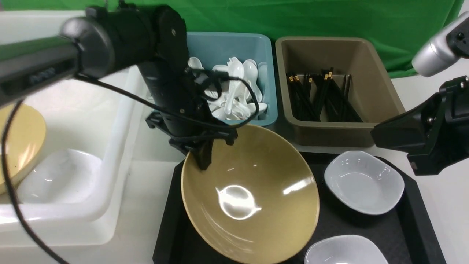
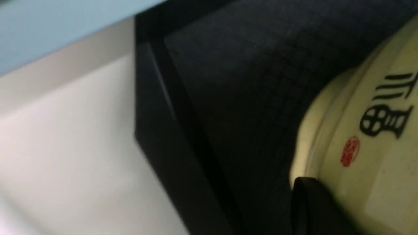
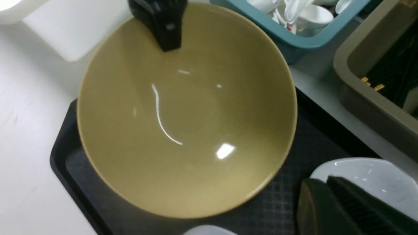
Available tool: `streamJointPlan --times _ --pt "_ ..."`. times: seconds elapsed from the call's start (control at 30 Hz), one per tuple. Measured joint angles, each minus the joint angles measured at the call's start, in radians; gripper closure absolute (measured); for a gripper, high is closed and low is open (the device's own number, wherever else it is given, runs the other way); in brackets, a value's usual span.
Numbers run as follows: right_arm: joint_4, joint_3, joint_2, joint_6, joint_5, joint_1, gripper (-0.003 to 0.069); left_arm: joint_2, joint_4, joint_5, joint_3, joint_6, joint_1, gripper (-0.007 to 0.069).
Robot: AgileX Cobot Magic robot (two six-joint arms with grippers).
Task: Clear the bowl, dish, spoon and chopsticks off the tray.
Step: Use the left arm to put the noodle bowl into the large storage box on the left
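Two arms, front view: left gripper clamped on the far-left rim of the mustard bowl, which tilts over the black tray; right gripper, closed and empty, hovers at right. Left wrist view — cream underside of the bowl over the tray. Right wrist view — bowl covers the tray's left side, white dish at its right.

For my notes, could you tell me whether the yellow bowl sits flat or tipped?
Tipped: the left gripper clamps the bowl by its far rim, and its inside faces the front camera.
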Motion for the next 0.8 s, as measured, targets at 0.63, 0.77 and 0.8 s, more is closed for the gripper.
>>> streamJointPlan --times 0.63,0.77,0.8 --pt "0.166 -0.281 0.023 -0.105 0.108 0.041 0.0638 -0.267 -0.236 0.039 -0.113 0.057 0.266 0.0620" --pt "0.176 -0.443 0.119 -0.117 0.118 0.195 0.0638 -0.367 -0.257 0.036 -0.081 0.077 0.541 0.0620" --pt "0.171 -0.464 0.137 -0.117 0.118 0.232 0.0638 -0.384 -0.261 0.034 -0.069 0.082 0.583 0.0620"
